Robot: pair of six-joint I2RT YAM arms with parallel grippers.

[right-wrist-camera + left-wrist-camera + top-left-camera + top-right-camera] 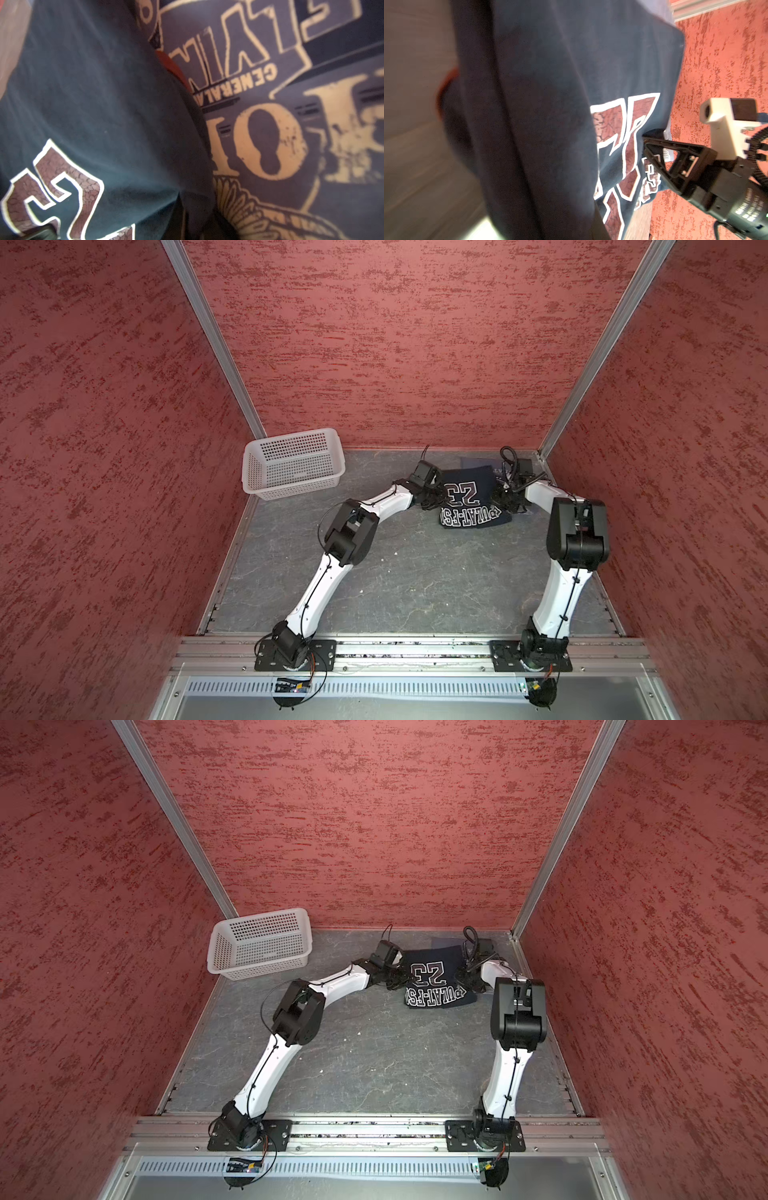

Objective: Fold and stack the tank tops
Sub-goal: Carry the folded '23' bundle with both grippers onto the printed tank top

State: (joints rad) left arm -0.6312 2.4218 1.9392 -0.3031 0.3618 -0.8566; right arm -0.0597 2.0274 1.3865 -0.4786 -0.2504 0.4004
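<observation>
The folded dark navy tank top (471, 499) (436, 979), "23" facing up, spans between my two grippers at the table's far right. My left gripper (432, 502) (395, 981) is shut on its left side and my right gripper (508, 499) (468, 979) on its right side. The navy cloth (550, 104) hides the left jaws in the left wrist view, where the right gripper's fingers (654, 143) pinch the far edge. The slate grey-blue tank top (473, 462) (291, 135), printed in yellow, lies underneath and shows past the navy cloth (93, 104).
A white perforated basket (293, 464) (259, 944) stands at the far left corner of the grey table (415, 580). Red textured walls close in on three sides, and the right wall is close to the right arm.
</observation>
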